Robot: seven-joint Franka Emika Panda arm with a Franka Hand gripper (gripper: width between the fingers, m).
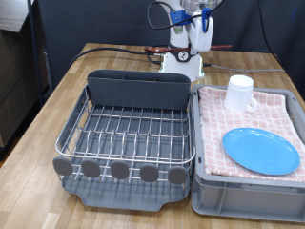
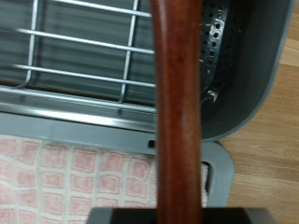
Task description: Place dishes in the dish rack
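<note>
One dish in hand: claw [image 1: 197,21], high at the exterior view's top, clenched on the wooden spoon [image 2: 177,103], above the cutlery trough [image 2: 238,65]. Plate [image 1: 260,151] and mug [image 1: 239,93] lie in the cloth-lined crate [image 1: 248,196], right of the dish rack [image 1: 129,134].

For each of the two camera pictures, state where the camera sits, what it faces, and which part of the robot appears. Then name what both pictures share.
Exterior view: sits off the arm at the near table edge, facing the dish rack, grey crate, plate, mug and, beyond them, the robot's base; its hand shows at the view's top.
Wrist view: sits on the hand, looking along a wooden spoon that fills the centre; the fingertips show at the bottom edge, on both sides of it.
Shared: the rack's wires, cutlery trough and pink checked cloth.
</note>
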